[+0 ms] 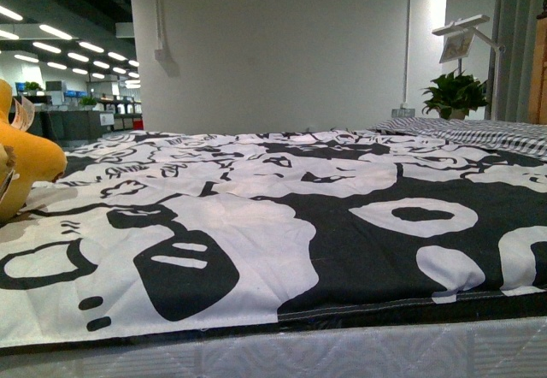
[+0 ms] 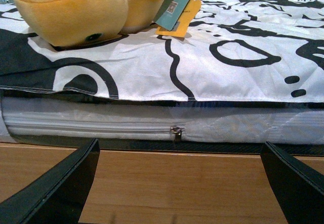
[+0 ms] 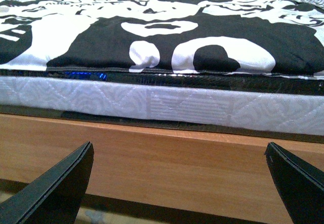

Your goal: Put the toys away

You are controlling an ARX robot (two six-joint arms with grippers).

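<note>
1. At the front frame's far left, the plush (image 1: 26, 160) sits on the quilt (image 1: 282, 224), nearest the left arm, so likely its pick.
2. Left gripper (image 2: 179, 145) and right gripper (image 3: 179, 144) gape empty, low before the bed frame (image 3: 167, 173), with no grasp begun yet.

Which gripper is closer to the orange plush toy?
Left. The left gripper, open, sits low at the bed's edge with the plush toy on the quilt ahead; the right gripper, open, faces quilt only, no toy in view.
</note>
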